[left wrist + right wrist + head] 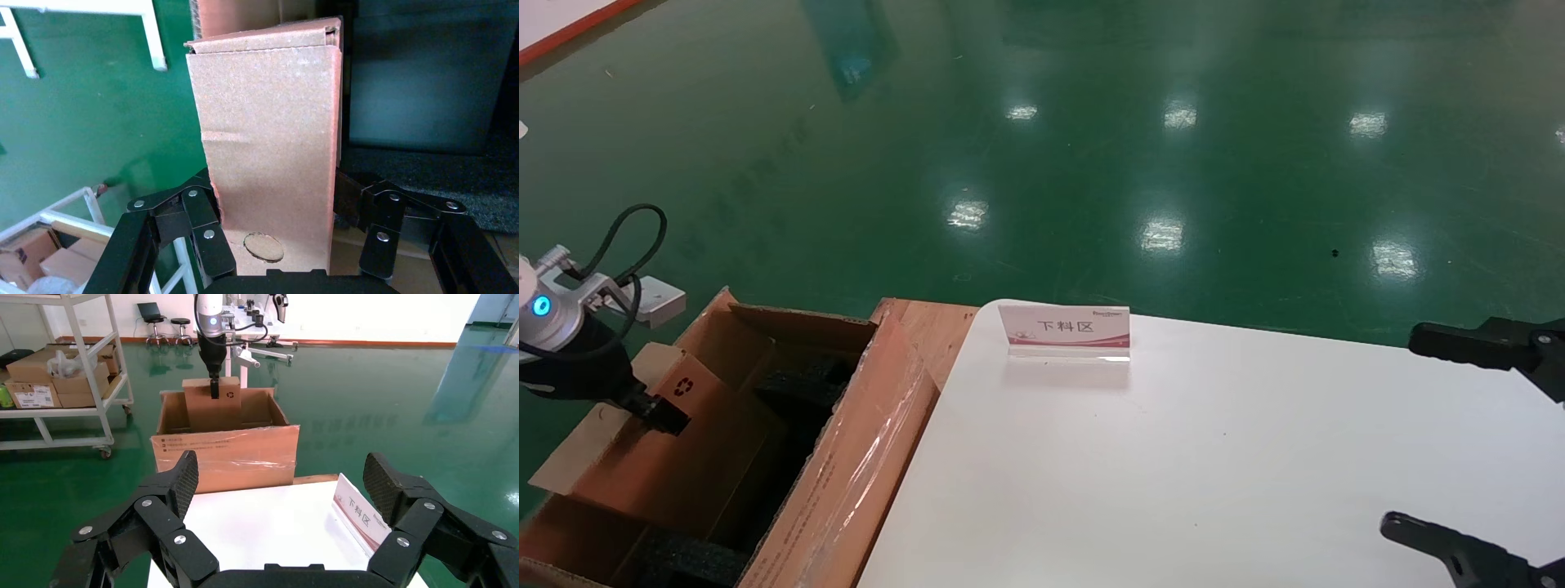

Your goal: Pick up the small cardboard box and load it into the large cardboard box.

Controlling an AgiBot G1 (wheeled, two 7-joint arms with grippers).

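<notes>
The left gripper (664, 415) is clamped on the small cardboard box (674, 425), gripping its upper edge and holding it upright inside the large cardboard box (846, 457), whose black foam blocks (801, 380) lie just below. The right gripper (281, 484) hangs wide apart over the white table (1173, 457), near the sign (1065, 327)

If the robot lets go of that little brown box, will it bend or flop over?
Probably it won't bend: the small cardboard box stays flat and straight while the left gripper pinches only one end. It seems light, since that pinch holds it. Released, it might tip, being thin and upright inside the large cardboard box.
</notes>
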